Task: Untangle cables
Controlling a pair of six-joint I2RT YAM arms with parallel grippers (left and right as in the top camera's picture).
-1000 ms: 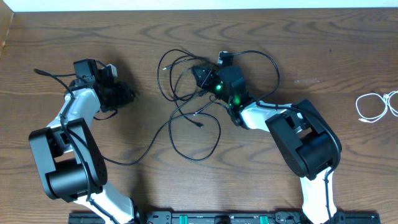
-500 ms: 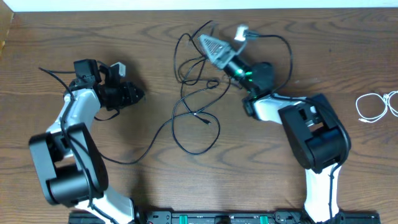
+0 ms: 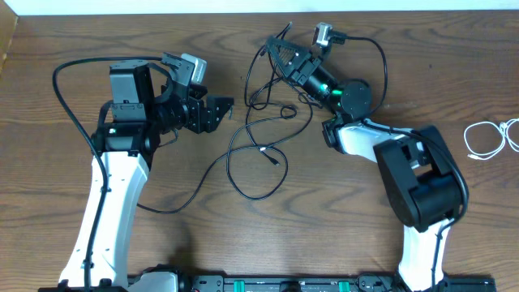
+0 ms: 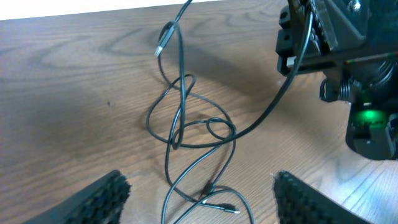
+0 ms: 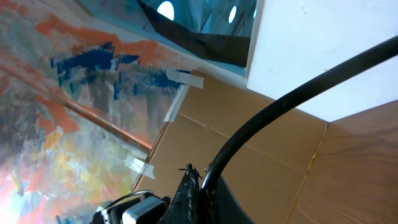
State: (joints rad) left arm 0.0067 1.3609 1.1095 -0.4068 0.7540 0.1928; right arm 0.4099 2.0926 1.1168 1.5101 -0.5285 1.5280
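Thin black cables [image 3: 243,128] lie in a loose tangle of loops mid-table, with a small plug end [image 3: 280,161] among them. My right gripper [image 3: 276,47] sits at the tangle's far side, shut on a black cable strand [image 5: 292,93] that runs up out of its closed jaws [image 5: 205,186]. My left gripper [image 3: 220,113] is open just left of the tangle. In the left wrist view its two fingers [image 4: 102,196] stand wide apart, nothing between them but cable loops [image 4: 186,127] on the wood beyond. A coiled white cable [image 3: 486,139] lies apart at the far right.
The right arm's body [image 4: 348,68], with a green light, fills the upper right of the left wrist view, close to the tangle. A thick black arm cable [image 3: 73,122] arcs round the left arm. The table's far edge [image 3: 243,12] runs just behind the right gripper.
The left arm has swung right to the tangle and its jaws have opened wide. The right gripper has pulled its strand up and towards the far edge, stretching the loops.
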